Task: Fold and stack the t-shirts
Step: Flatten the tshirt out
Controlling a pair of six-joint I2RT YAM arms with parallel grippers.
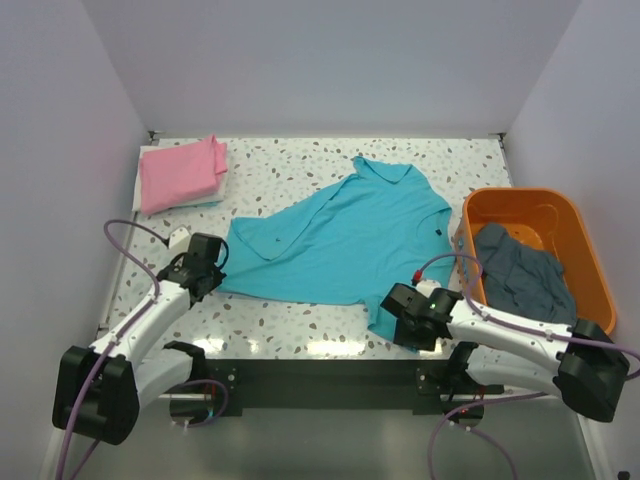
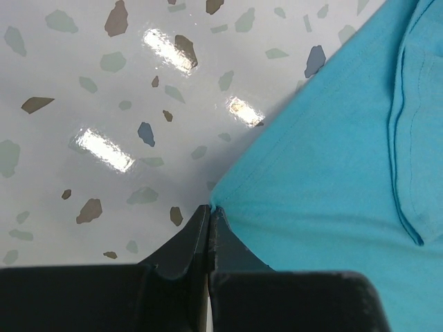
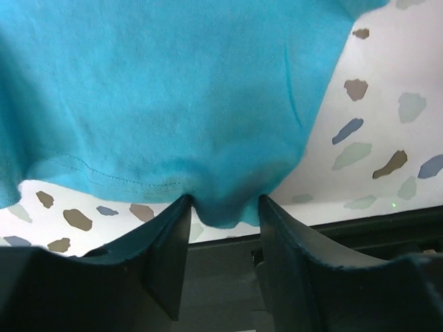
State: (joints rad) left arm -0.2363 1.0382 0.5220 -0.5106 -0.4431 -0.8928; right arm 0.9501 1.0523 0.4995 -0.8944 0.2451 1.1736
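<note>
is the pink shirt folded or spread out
Folded: the pink shirt is a compact block at the table's far left corner, unlike the spread teal shirt.

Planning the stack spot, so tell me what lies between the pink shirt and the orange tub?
In the top view, the turquoise shirt lies spread between the pink shirt and orange tub, after a bare strip of table.

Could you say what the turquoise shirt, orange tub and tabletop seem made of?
The turquoise shirt looks like knit cotton: stitched hem, limp folds. The orange tub seems moulded plastic: smooth rounded rim. The tabletop is glossy, terrazzo-patterned, reflecting lights.
</note>
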